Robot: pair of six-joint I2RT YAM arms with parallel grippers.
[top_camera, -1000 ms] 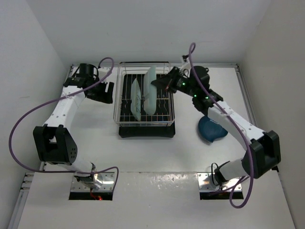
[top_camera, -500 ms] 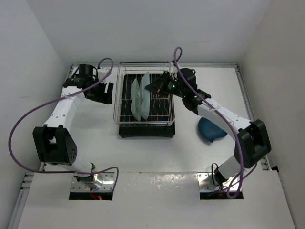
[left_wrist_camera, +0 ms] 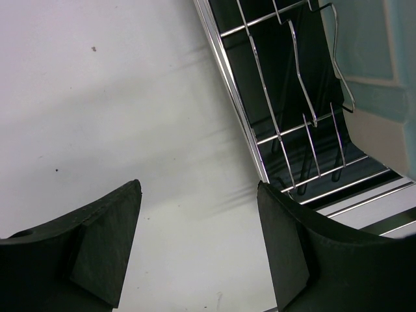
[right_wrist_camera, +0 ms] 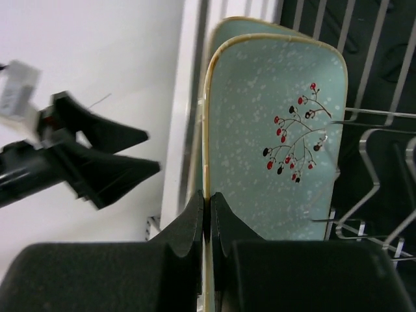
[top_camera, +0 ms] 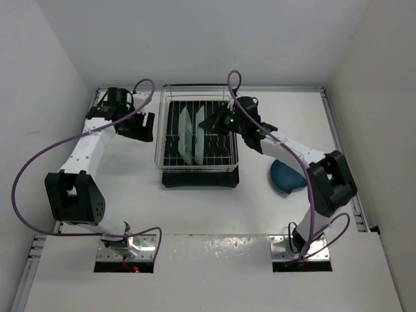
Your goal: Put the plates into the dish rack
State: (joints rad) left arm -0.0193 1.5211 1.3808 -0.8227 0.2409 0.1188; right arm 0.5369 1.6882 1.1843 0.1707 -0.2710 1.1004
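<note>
Right pincer [right_wrist_camera: 207, 205] pinches mint plate [right_wrist_camera: 250, 182]; twig print [right_wrist_camera: 296, 133] only wrist view.

Left tool [left_wrist_camera: 198, 190] agape, right tool [right_wrist_camera: 207, 200] tightly pinched

Two mint plates [top_camera: 186, 135] [top_camera: 200, 127], one blue plate [top_camera: 286, 177] — one rack [top_camera: 195, 168].

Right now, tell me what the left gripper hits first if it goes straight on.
Probably the rack, its left rim just ahead of the left gripper; depth is unclear, so the table might come first.
</note>
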